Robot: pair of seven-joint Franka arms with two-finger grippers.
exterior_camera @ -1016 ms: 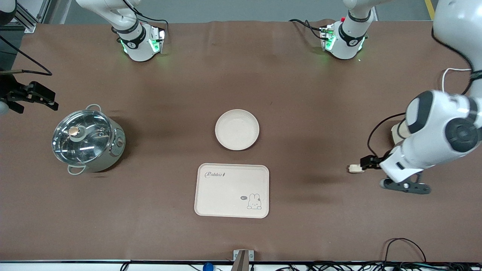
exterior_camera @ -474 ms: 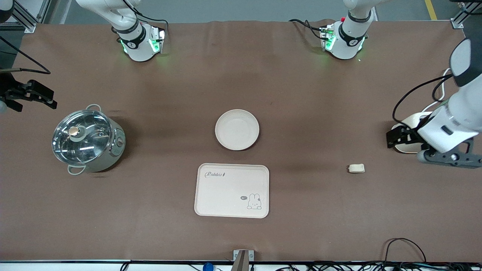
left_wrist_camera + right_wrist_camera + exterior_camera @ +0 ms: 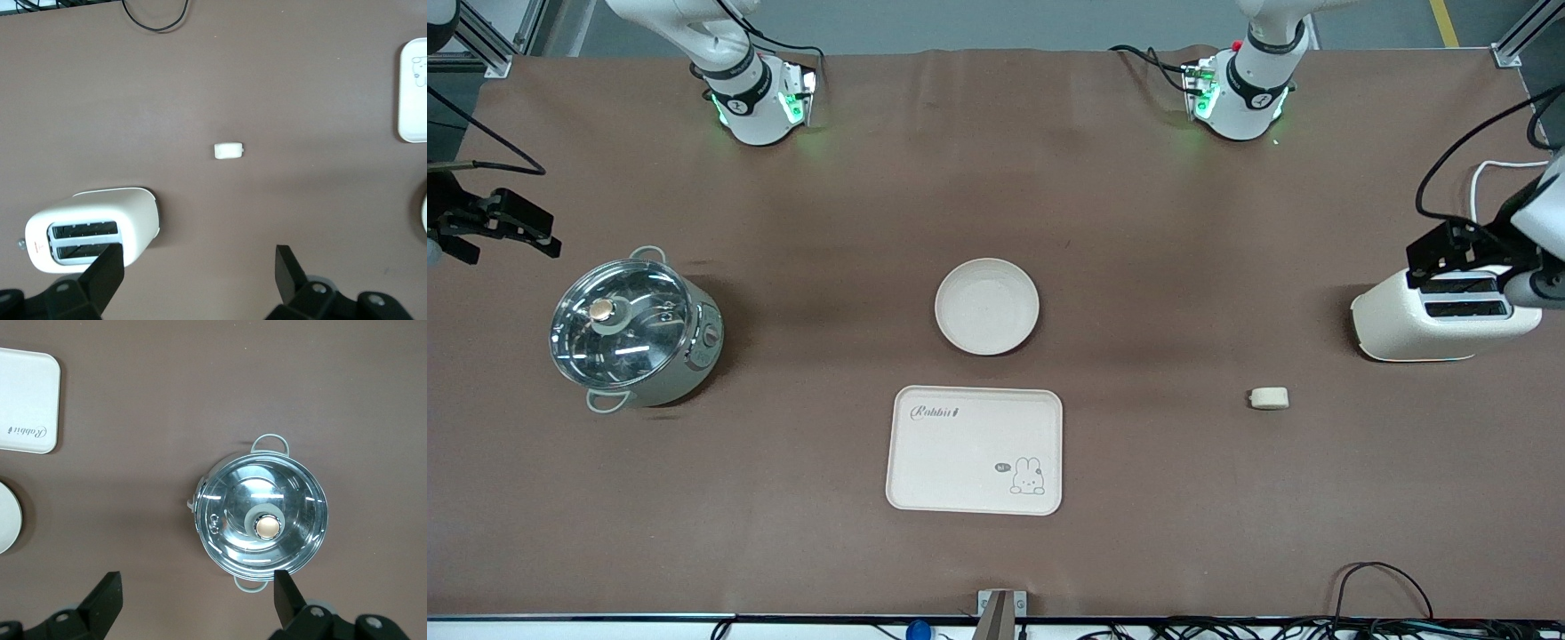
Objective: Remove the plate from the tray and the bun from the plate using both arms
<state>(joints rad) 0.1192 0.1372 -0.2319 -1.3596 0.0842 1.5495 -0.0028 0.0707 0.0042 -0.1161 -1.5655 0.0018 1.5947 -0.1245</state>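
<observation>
The round cream plate (image 3: 987,307) sits mid-table, just farther from the front camera than the rabbit tray (image 3: 975,450). The small pale bun (image 3: 1268,397) lies alone on the cloth toward the left arm's end, nearer the camera than the toaster (image 3: 1440,316). It also shows in the left wrist view (image 3: 229,151). My left gripper (image 3: 1449,253) is open and empty, up over the toaster; its open jaws show in the left wrist view (image 3: 200,273). My right gripper (image 3: 534,233) is open and empty, up near the pot (image 3: 633,333) at the right arm's end; its wrist view (image 3: 197,600) looks down on the pot (image 3: 261,515).
The white two-slot toaster (image 3: 93,227) stands near the table edge at the left arm's end. The pale grey-green pot has a glass lid. The tray edge (image 3: 413,90) and plate edge (image 3: 7,517) show in the wrist views. Cables hang along the front edge (image 3: 1378,578).
My left gripper was above the bun; it has lifted and drawn back over the toaster, leaving the bun on the cloth. The right arm has barely moved.
</observation>
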